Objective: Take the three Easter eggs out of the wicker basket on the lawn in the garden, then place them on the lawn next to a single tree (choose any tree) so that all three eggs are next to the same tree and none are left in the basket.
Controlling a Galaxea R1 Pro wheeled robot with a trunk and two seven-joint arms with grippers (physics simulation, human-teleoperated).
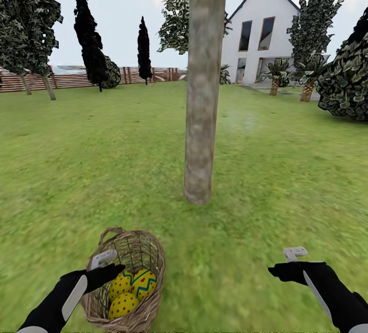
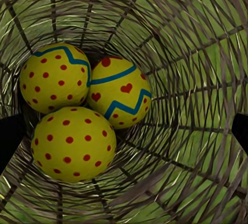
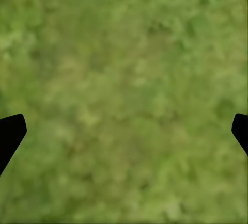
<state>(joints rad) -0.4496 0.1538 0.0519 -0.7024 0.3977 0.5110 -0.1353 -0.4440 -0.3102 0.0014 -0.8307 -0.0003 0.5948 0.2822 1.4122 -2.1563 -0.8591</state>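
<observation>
Three yellow eggs point(image 2: 77, 110) with red dots lie touching at the bottom of one brown woven basket point(image 1: 148, 256), two of them banded with blue-green zigzags. The basket stands on the short green lawn point(image 1: 286, 179), near one thick grey-brown tree trunk point(image 1: 203, 92). The left gripper point(image 1: 110, 269) hangs over the basket's mouth, jaws spread. The right gripper point(image 1: 286, 266) hovers over bare grass, apparently spread wide too. A white house point(image 1: 260, 31) and a slatted fence point(image 1: 66, 80) stand behind.

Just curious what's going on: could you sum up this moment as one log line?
eggs: three, all in basket | left claw: open, over basket | right claw: open, over lawn | tree: just beyond basket
</observation>
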